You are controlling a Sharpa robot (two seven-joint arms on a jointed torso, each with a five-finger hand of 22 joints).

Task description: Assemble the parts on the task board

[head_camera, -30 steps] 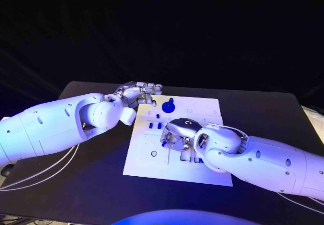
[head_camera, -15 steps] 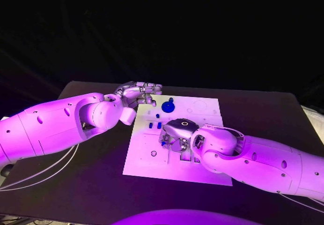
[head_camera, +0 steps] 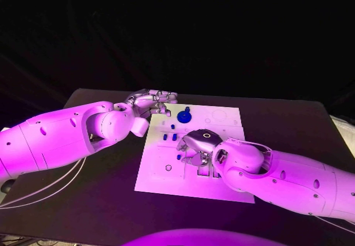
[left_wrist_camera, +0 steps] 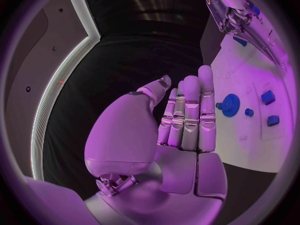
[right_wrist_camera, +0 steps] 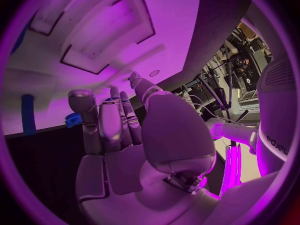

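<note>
white task board [head_camera: 222, 188] sits mid-table so i can reach it with both arms. my right hand [head_camera: 194, 148] hovers low over its centre slots, whether it holds anything i cannot tell. left hand [head_camera: 152, 101] waits empty, fingers straight, near the blue gear [head_camera: 184, 116].

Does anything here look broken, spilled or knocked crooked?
Nothing stands out. The task board lies flat on the table, the blue gear sits on it, and the right hand hovers over its middle.

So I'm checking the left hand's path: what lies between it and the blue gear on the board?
In the left wrist view, bare white task board lies between the left hand and the blue gear.
</note>
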